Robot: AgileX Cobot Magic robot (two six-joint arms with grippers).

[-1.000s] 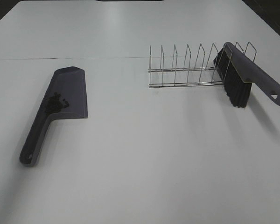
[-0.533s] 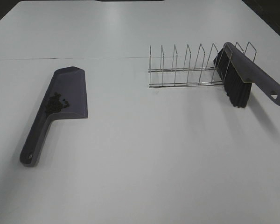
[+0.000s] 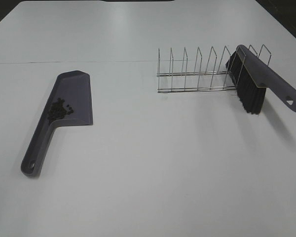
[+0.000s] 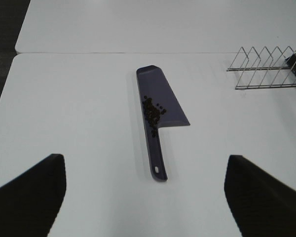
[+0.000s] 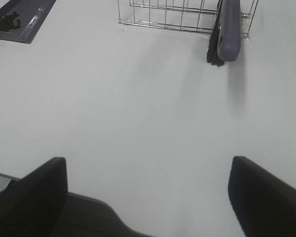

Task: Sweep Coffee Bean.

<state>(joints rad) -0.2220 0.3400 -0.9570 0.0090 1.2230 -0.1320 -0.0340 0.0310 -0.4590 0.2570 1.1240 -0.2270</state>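
The coffee beans [image 3: 58, 109] lie in a small dark cluster inside a purple dustpan [image 3: 74, 98] that rests flat on the left of the white table. They also show in the left wrist view as coffee beans [image 4: 151, 111] on the dustpan [image 4: 163, 101]. My left gripper [image 4: 144, 159] hangs open well back from the pan's handle, holding nothing. A purple brush [image 3: 260, 79] with black bristles leans in a wire rack [image 3: 197, 74] at the right. My right gripper [image 5: 148, 160] is open over bare table, far short of the brush [image 5: 228, 29]. Neither gripper appears in the exterior view.
The wire rack [image 5: 163, 15] stands at the back right with upright prongs. A seam in the table [image 3: 89, 61] runs across behind the dustpan. The table's near edge [image 5: 89, 205] shows in the right wrist view.
A dark shape at the far left edge of the exterior view one second ago has gone out of frame. The dustpan, beans, brush and rack have not moved.
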